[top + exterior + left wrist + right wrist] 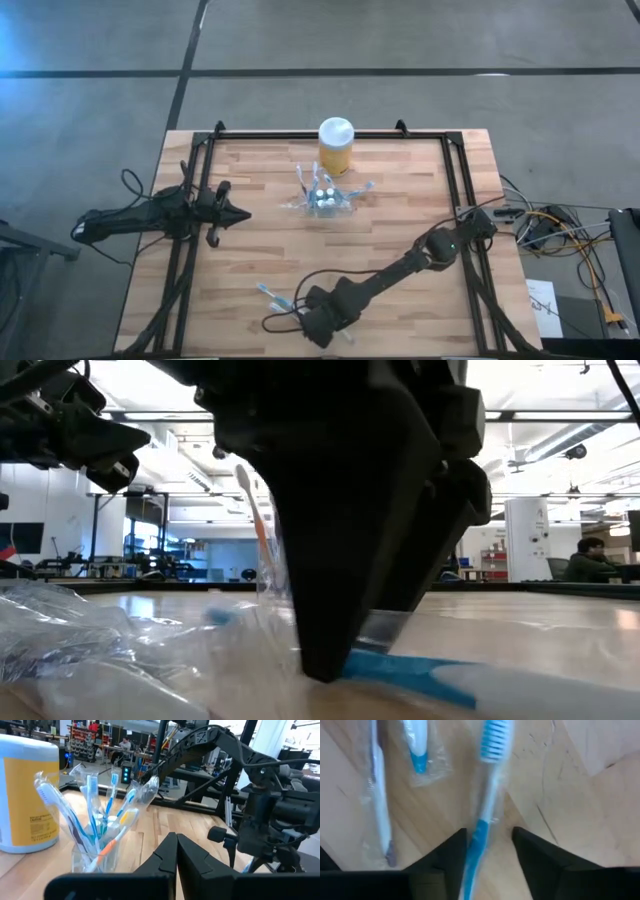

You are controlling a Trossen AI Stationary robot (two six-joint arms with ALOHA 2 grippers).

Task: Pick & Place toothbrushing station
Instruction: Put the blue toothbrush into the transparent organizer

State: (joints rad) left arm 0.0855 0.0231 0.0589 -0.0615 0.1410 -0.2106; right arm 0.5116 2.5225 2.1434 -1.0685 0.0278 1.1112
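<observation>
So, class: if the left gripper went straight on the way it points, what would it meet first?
Probably the clear toothbrush holder, which stands ahead of the shut left gripper and beside the yellow jar; depth is unclear.

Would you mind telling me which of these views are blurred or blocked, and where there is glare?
Low view: the dark right gripper fills the frame as a backlit silhouette, with bright ceiling lights behind. Right wrist view: the wrapped blue-and-white toothbrush between the fingers is soft and smeared. Left wrist view: sharp on the clear plastic cup of toothbrushes. High view: evenly lit.
</observation>
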